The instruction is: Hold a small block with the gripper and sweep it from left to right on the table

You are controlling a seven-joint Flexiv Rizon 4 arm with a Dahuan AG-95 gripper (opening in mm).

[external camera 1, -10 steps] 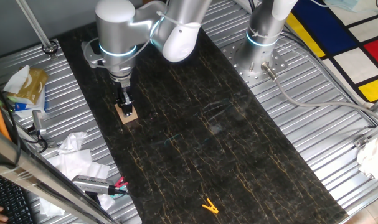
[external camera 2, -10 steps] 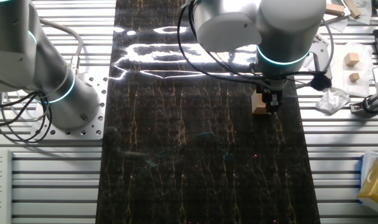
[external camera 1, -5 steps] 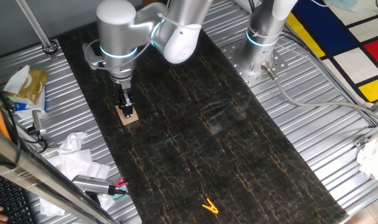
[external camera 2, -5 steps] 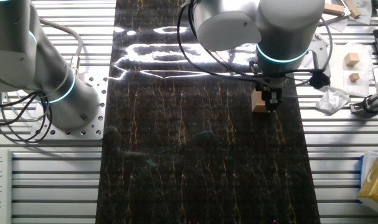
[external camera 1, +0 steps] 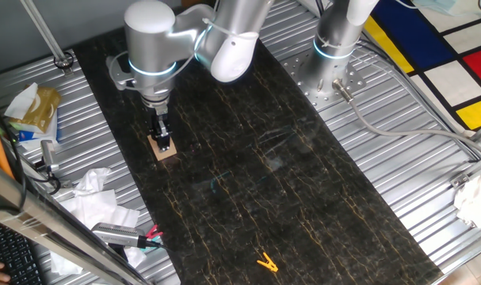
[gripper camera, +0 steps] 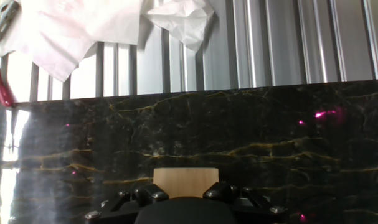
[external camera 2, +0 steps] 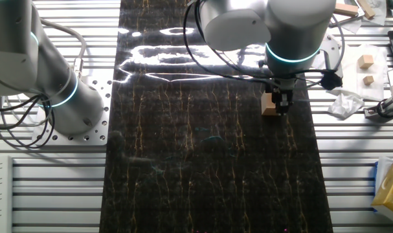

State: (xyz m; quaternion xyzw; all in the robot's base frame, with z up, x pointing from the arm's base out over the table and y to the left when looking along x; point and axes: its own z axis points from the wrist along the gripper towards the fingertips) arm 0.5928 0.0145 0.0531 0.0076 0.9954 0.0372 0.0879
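Gripper (external camera 1: 164,144) fingers clenched on the small wooden block (external camera 1: 162,149), which sits on the black marble table (external camera 1: 248,166) near its edge by the crumpled paper (external camera 1: 93,198); sweeping well probably needs steady downward contact.

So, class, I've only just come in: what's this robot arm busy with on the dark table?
The silver arm's black gripper is down on a small tan wooden block, its fingers closed around it. The block sits on the black gold-veined table, close to the edge that borders the ribbed metal. A yellow clip lies apart from it, at the table's other end.
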